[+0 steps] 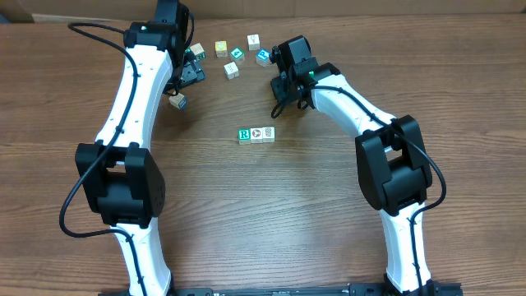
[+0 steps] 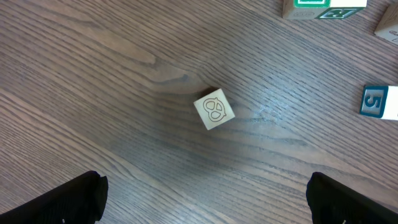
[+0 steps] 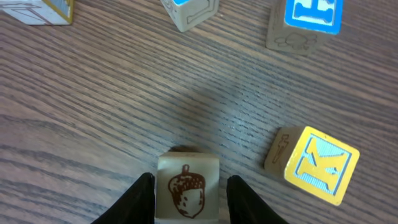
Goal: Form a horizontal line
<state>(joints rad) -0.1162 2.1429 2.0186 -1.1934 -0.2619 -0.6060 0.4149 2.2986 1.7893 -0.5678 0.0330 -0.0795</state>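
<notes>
closest to your right wrist camera is a small pale wooden cube with a brown acorn drawn on it [image 3: 186, 186], the acorn upright toward the lens. your right gripper [image 3: 188, 208] has its two black fingers [image 3: 140, 199] at the cube's left and right sides, not yet closed on it. beyond it on the table lie a yellow wooden cube with a blue k [image 3: 317, 163] and a blue-faced cube [image 3: 308, 18]. from overhead, your line is a row of three small white-faced cubes [image 1: 256, 134] near the middle of the brown wood-grain table [image 1: 329, 214], touching side by side. its long axis runs left to right across the view, the right end a shade higher, with the green r cube [image 1: 244, 135] at the left end. your left gripper [image 2: 205, 196] has its fingers spread wide and holds nothing; a pale cube with a pretzel-like outline [image 2: 214, 109] lies on the table beyond them, well apart from the row.
</notes>
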